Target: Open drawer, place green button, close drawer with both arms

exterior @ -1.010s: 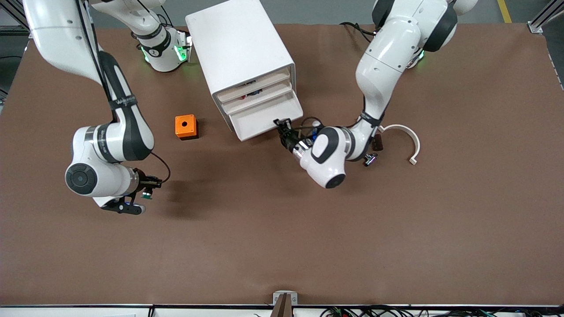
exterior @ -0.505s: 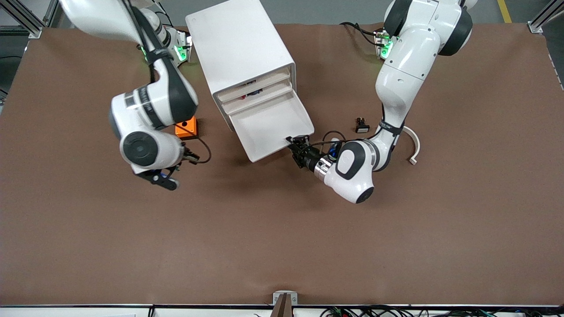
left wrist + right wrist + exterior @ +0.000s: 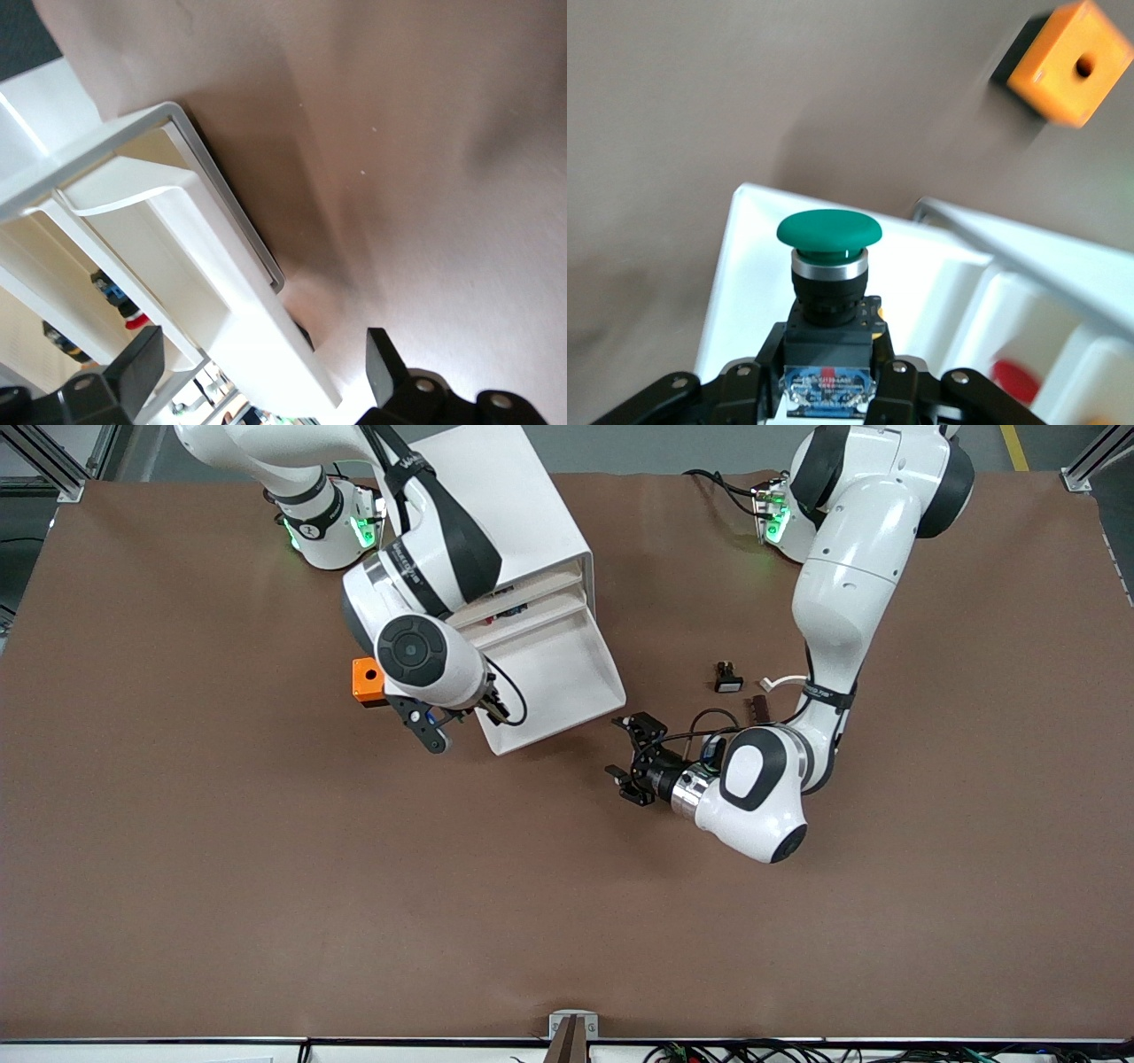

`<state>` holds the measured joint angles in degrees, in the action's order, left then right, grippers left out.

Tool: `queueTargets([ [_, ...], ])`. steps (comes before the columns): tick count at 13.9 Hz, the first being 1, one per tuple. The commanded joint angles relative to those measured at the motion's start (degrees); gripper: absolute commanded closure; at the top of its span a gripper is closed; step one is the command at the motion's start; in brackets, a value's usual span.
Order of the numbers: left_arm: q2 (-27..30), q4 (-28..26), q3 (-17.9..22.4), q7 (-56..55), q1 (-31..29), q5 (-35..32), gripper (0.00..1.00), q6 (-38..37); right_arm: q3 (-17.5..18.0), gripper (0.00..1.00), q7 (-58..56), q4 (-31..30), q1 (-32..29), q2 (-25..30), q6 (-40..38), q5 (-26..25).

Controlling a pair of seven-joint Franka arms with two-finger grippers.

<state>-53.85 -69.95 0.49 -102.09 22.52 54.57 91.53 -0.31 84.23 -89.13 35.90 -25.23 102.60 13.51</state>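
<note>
The white cabinet [image 3: 483, 509] has its bottom drawer [image 3: 554, 677] pulled open. My right gripper [image 3: 485, 708] hangs over the open drawer's corner nearest the orange block. In the right wrist view the right gripper [image 3: 831, 390] is shut on the button [image 3: 828, 232], which has a green cap and a black body and sits upright over the drawer's white floor [image 3: 939, 283]. My left gripper [image 3: 627, 755] is open and empty over the table, just off the drawer's front. In the left wrist view the left gripper [image 3: 261, 381] faces the drawer front [image 3: 204, 257], its fingers [image 3: 133, 363] spread wide.
An orange block [image 3: 365, 682] lies beside the cabinet toward the right arm's end, and also shows in the right wrist view [image 3: 1067, 62]. A black switch with a white cap [image 3: 728, 680], a dark part [image 3: 759, 708] and a white curved piece [image 3: 784, 683] lie by the left arm.
The left gripper pulled the bottom drawer open, let go of it and drew back toward the front camera. The right arm swung with the button from the table to over the drawer.
</note>
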Motion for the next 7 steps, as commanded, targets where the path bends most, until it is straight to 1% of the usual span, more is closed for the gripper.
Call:
queueTargets([
  [1,3.2,1.0,3.8,5.6,-0.5,-1.7,0.0,-1.2,-0.6,0.76,10.8,0.1,4.9,-1.7,5.9,1.4],
  [2,4.4,1.5,6.5,8.0,-0.2,-3.3,0.0,-1.2,-0.6,0.76,13.4,0.0,6.6,-3.1,8.3,1.4],
  [3,5.4,1.6,8.2,11.4,-0.2,-6.2,0.0,-1.2,-0.6,0.76,14.5,-0.2,7.8,-4.0,10.3,1.4],
  [5,7.6,1.6,8.3,17.9,-0.6,-14.6,0.0,-1.2,-0.6,0.76,14.6,-1.1,8.5,-5.2,12.7,1.5],
  [7,9.2,1.6,8.5,28.3,-0.7,-23.8,0.0,-0.7,-0.6,0.76,14.6,-2.8,8.3,-5.3,13.8,1.4],
])
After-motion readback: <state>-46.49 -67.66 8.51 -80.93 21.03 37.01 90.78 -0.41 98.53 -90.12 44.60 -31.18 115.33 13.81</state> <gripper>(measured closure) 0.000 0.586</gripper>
